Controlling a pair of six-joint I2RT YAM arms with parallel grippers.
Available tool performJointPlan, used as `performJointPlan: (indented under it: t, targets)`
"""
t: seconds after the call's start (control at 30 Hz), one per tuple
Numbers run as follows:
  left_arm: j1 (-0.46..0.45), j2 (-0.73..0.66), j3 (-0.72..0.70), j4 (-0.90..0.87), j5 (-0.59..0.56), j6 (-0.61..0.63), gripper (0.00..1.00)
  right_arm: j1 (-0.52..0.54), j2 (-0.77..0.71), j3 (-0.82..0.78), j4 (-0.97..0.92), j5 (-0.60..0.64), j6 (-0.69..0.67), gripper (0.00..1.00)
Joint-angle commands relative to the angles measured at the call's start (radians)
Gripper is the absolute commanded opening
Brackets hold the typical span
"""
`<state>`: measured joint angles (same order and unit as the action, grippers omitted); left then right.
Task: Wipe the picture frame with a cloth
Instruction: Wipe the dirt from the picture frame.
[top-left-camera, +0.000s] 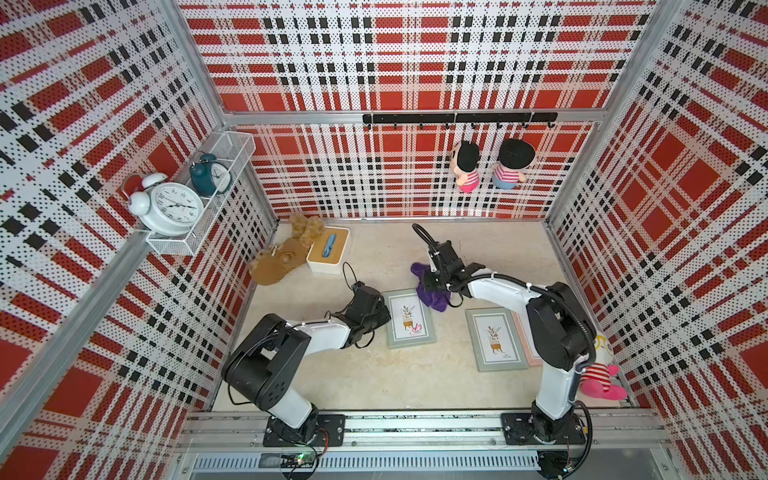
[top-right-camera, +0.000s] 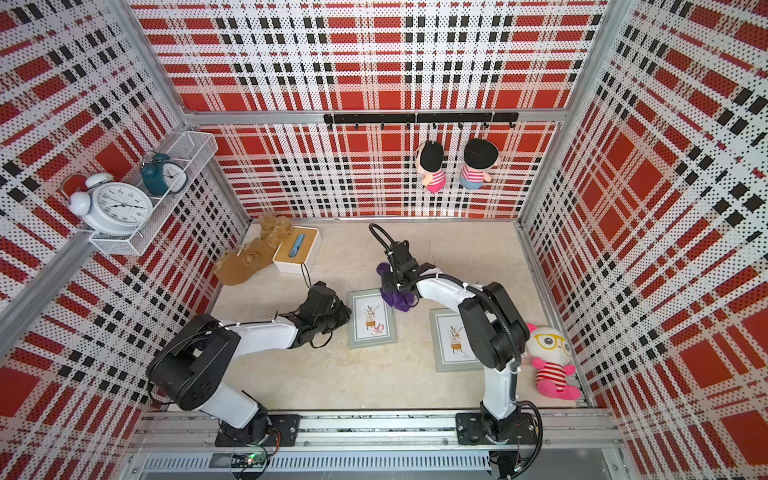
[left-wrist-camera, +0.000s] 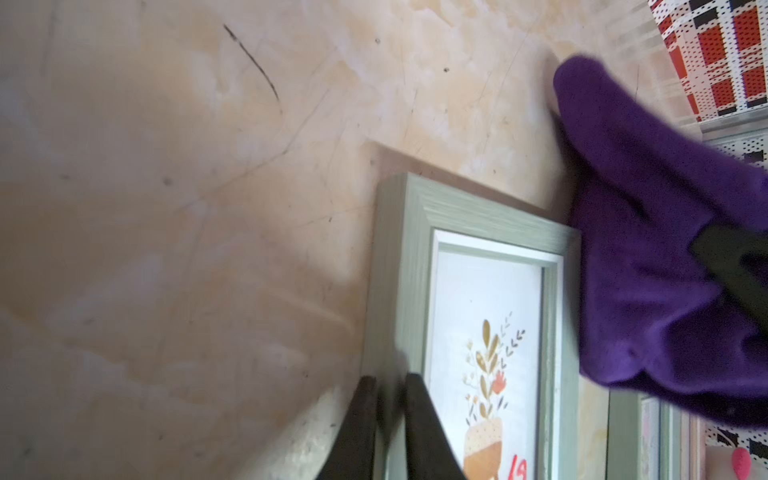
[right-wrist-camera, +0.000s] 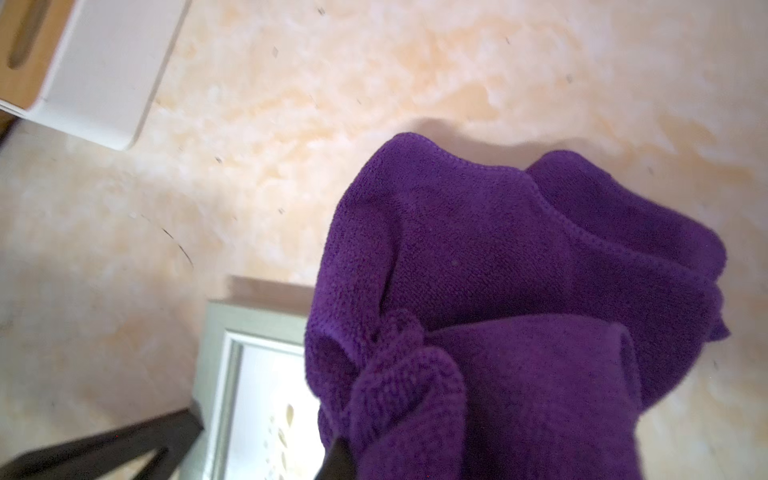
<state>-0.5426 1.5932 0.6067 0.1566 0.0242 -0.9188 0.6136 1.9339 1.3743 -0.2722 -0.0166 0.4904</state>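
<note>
Soft, light and probably floppy, the cloth (top-left-camera: 436, 301) hangs bunched in the clenched right gripper (top-left-camera: 433, 281) at the far right corner of the stiff picture frame (top-left-camera: 409, 318), whose left rim the left gripper (left-wrist-camera: 392, 415) sensibly pinches.

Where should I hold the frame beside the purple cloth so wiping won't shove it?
Pinch the picture frame by its long rail away from the cloth, coming from the left arm's side. It lies flat, so only the raised rim offers a hold, and the picture stays clear for wiping. The left gripper straddles that rail.
</note>
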Motion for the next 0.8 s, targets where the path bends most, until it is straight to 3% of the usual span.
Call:
performJointPlan:
  t: [0.0,0.23,0.37,0.53,0.63,0.77]
  targets:
    - [-0.005,0.078,-0.047,-0.195,0.028,0.026,0.16,0.068,0.118,0.125,0.043,-0.082,-0.04,0.0]
    - [0.0,0.074,-0.054,-0.198,0.021,0.012,0.15,0.155,0.278,0.231,0.078,-0.138,0.009,0.0]
    - [0.009,0.061,-0.075,-0.198,0.005,-0.037,0.13,0.139,0.247,0.093,0.119,-0.076,0.045,0.0]
    - [0.002,0.063,-0.089,-0.203,-0.001,-0.056,0.13,0.011,0.129,-0.146,0.216,-0.057,0.056,0.0]
    - [-0.004,0.062,-0.086,-0.201,-0.003,-0.055,0.13,0.007,0.115,-0.138,0.209,-0.062,0.036,0.0]
    - [-0.009,0.067,-0.075,-0.202,0.001,-0.055,0.13,0.096,0.174,-0.054,0.219,-0.105,0.055,0.0]
